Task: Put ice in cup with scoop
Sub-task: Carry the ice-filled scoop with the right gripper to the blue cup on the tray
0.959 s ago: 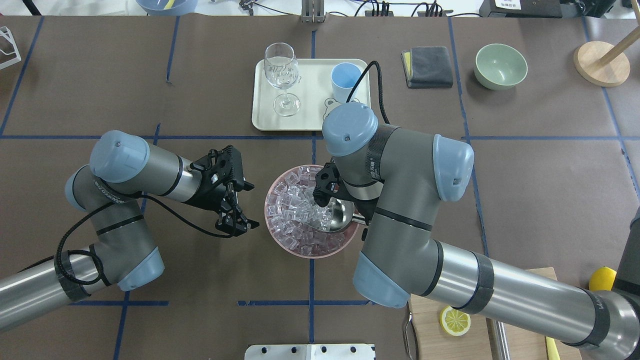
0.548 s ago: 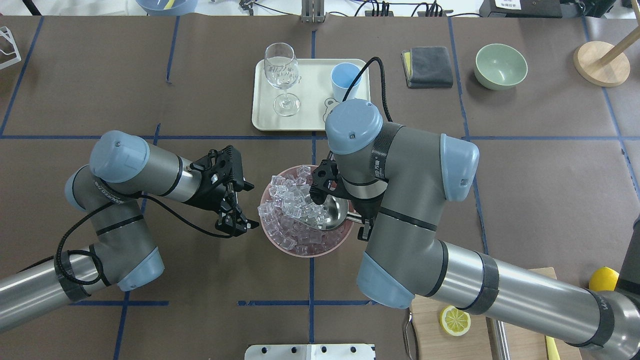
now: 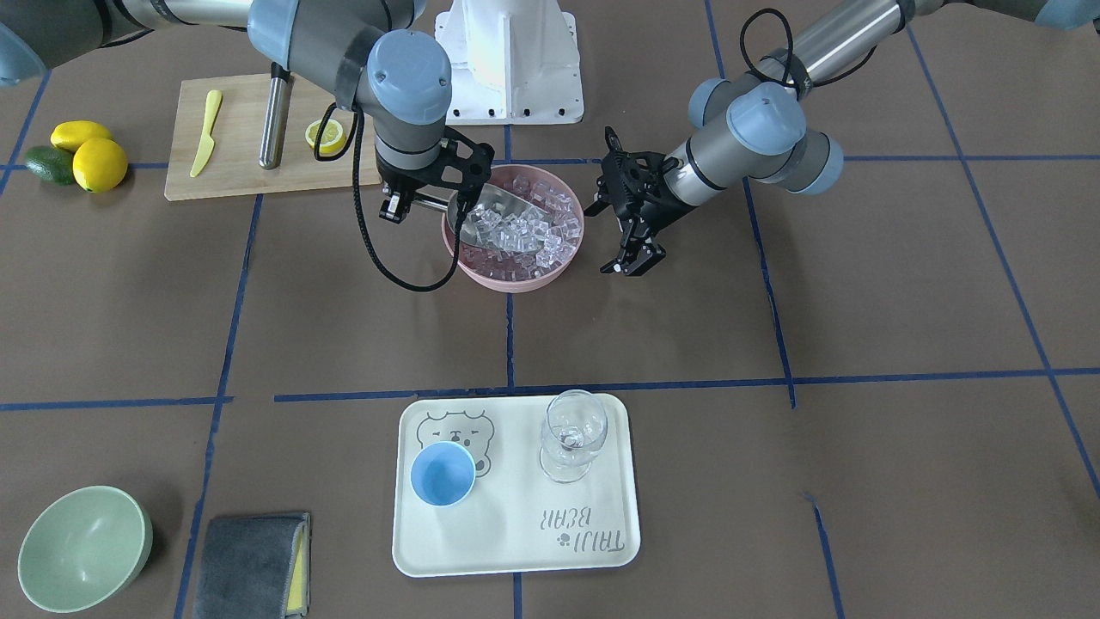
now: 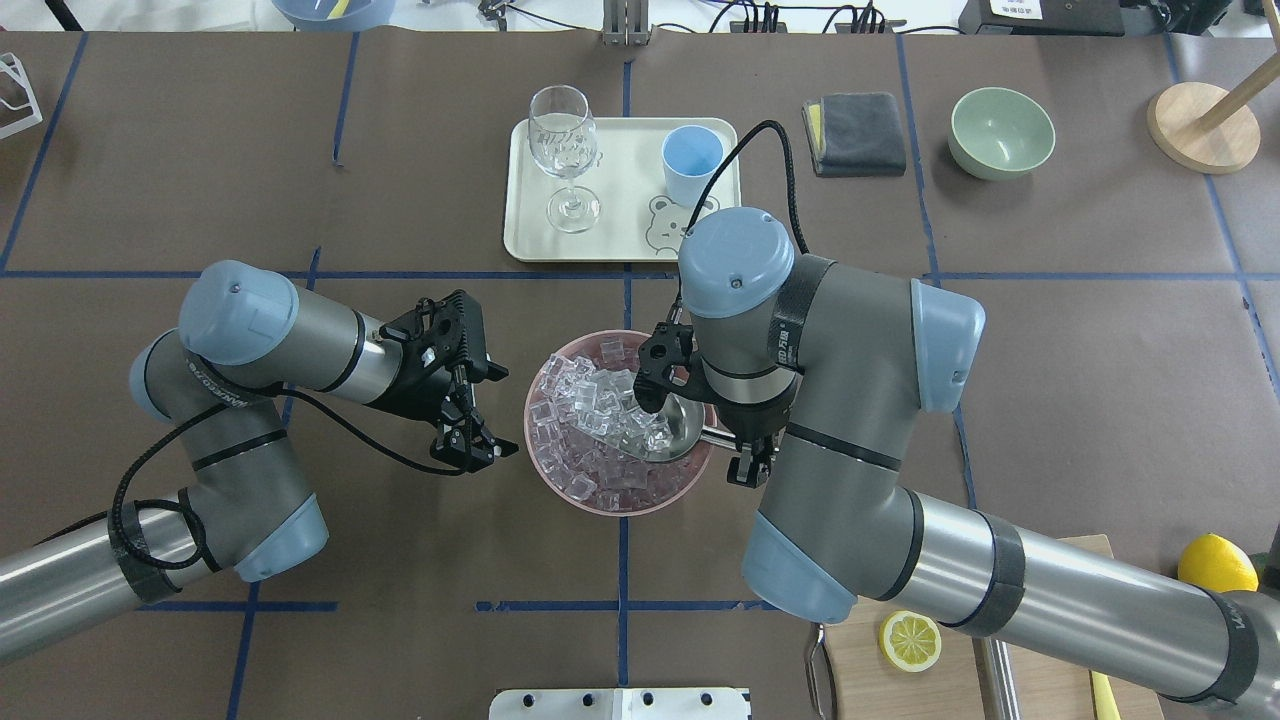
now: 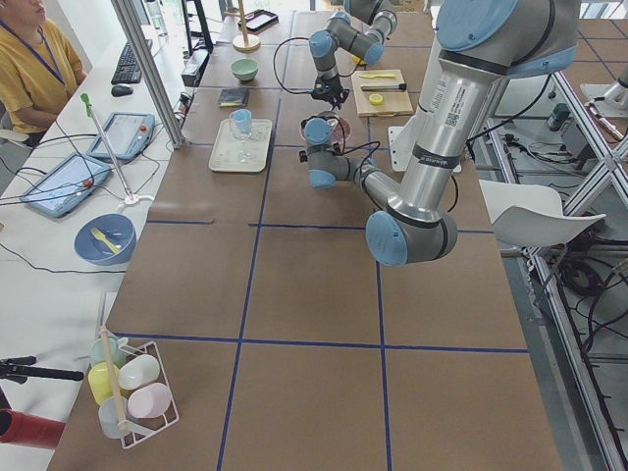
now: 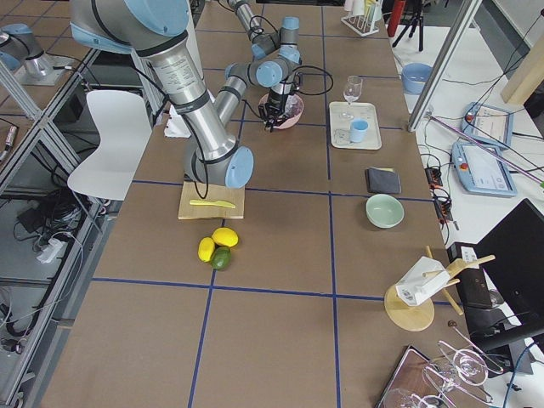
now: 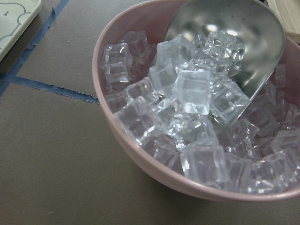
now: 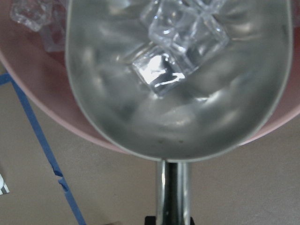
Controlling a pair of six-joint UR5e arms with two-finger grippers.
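Stainless-steel scoop (image 4: 672, 428), clamped by the right gripper (image 3: 412, 203), sits in the pink bowl holding clear ice cubes (image 4: 640, 425): loaded. Round light-blue plastic cup (image 4: 691, 158) waits at the scoop's twelve o'clock; left gripper (image 4: 478, 448) parted, empty.

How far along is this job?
Done: the right gripper grips the scoop. In hand: the scoop sits in the pink bowl with a few ice cubes in its trough. Remaining: lifting out, carrying to the empty cup on the tray, tipping.
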